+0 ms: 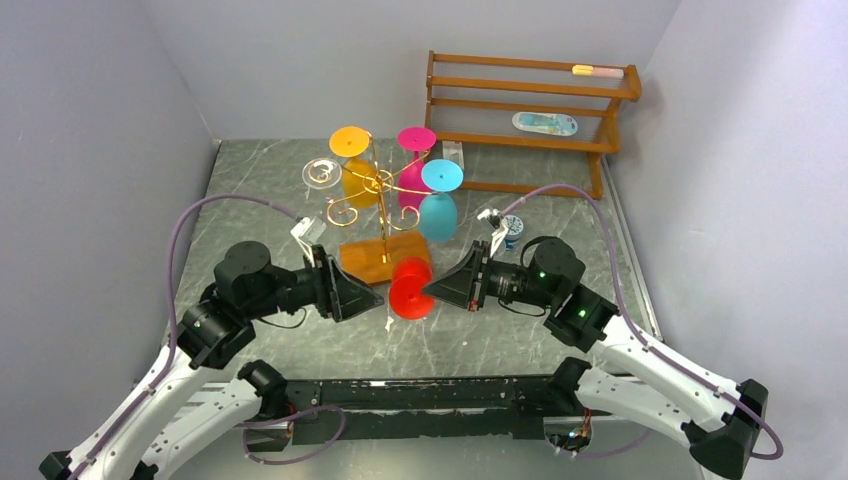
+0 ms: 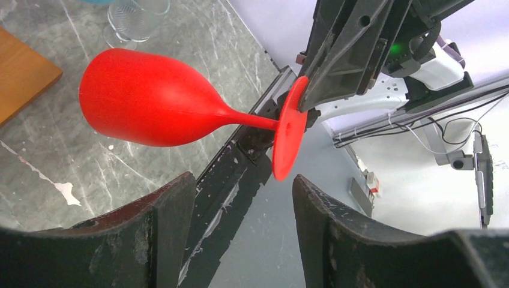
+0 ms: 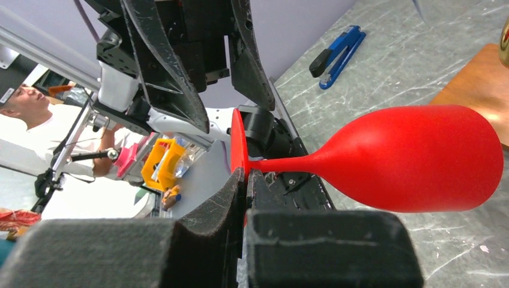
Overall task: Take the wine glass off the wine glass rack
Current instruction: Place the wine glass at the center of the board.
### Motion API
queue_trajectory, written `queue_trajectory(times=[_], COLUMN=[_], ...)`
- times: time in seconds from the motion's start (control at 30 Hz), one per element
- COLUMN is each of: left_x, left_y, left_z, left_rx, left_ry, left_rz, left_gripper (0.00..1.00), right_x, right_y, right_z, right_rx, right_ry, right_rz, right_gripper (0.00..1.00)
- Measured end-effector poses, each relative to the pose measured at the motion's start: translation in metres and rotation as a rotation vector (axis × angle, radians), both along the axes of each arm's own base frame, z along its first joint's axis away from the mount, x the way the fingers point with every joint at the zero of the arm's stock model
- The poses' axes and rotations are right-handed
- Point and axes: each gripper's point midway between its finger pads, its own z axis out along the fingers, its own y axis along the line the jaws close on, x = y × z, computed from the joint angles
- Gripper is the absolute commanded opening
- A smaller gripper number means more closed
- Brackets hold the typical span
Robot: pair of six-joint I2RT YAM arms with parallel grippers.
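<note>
Right wrist view shows the right gripper (image 3: 247, 183) pinching the foot of the red wine glass (image 3: 414, 159), just before the wine glass rack (image 1: 368, 258); the open, empty left gripper (image 2: 243, 187) should probably take the stem gently.

red wine glass (image 1: 410, 288): horizontal, clear of rack | wine glass rack (image 1: 370, 258): gold wire, upright, wooden base

The white-and-black jointed left arm (image 1: 200, 340) and right arm (image 1: 610, 335) bend inward, tips facing each other. The left end effector (image 2: 243, 186) has its fingers apart. The right end effector (image 3: 246, 180) is pinched tight on the round foot of a smooth red wine glass (image 3: 414, 157).
</note>
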Motion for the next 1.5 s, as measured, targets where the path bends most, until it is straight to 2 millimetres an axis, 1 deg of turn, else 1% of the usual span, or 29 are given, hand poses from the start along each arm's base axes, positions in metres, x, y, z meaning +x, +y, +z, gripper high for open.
queue_trajectory(times=[0.17, 0.37, 0.5, 0.57, 0.67, 0.8, 0.87, 0.9, 1.0, 1.13, 1.23, 1.33, 1.37, 1.5], left_x=[0.001, -0.003, -0.007, -0.011, -0.019, -0.035, -0.038, -0.038, -0.039, -0.038, -0.037, -0.038, -0.038, -0.040], left_y=[-0.002, -0.006, -0.014, -0.021, -0.034, -0.052, -0.055, -0.058, -0.063, -0.064, -0.066, -0.071, -0.072, -0.075], left_z=[0.006, 0.011, 0.011, 0.010, 0.014, 0.019, 0.019, 0.018, 0.017, 0.018, 0.020, 0.019, 0.018, 0.016], left_rx=[0.002, -0.014, -0.013, -0.011, -0.030, -0.050, -0.055, -0.052, -0.048, -0.055, -0.072, -0.087, -0.089, -0.093], left_ry=[-0.027, -0.044, -0.047, -0.044, -0.053, -0.062, -0.064, -0.062, -0.060, -0.061, -0.057, -0.045, -0.041, -0.025], left_rz=[-0.014, -0.046, -0.075, -0.099, -0.130, -0.180, -0.181, -0.177, -0.171, -0.153, -0.147, -0.152, -0.155, -0.160], left_gripper=[0.65, 0.62, 0.63, 0.63, 0.61, 0.53, 0.46, 0.44, 0.42, 0.34, 0.26, 0.20, 0.16, 0.05], right_x=[0.003, 0.001, 0.001, 0.001, 0.000, -0.002, -0.004, -0.005, -0.007, -0.009, -0.010, -0.011, -0.012, -0.014], right_y=[0.002, 0.002, 0.003, 0.003, 0.002, 0.002, 0.001, 0.001, -0.001, -0.003, -0.005, -0.007, -0.007, -0.007], right_z=[-0.006, -0.003, 0.000, 0.000, 0.003, 0.007, 0.009, 0.010, 0.013, 0.017, 0.021, 0.022, 0.022, 0.021], right_rx=[-0.019, -0.006, 0.005, 0.006, 0.015, 0.030, 0.036, 0.040, 0.049, 0.060, 0.074, 0.085, 0.088, 0.087], right_ry=[0.011, 0.016, 0.021, 0.024, 0.031, 0.032, 0.032, 0.031, 0.024, 0.017, 0.005, -0.005, -0.007, -0.010], right_rz=[-0.006, 0.002, 0.006, 0.006, 0.005, 0.008, 0.015, 0.018, 0.025, 0.024, 0.021, 0.018, 0.019, 0.030], right_gripper=[0.00, 0.00, 0.00, 0.00, 0.00, 0.00, 0.00, 0.00, 0.00, 0.00, 0.00, 0.00, 0.00, 0.00])
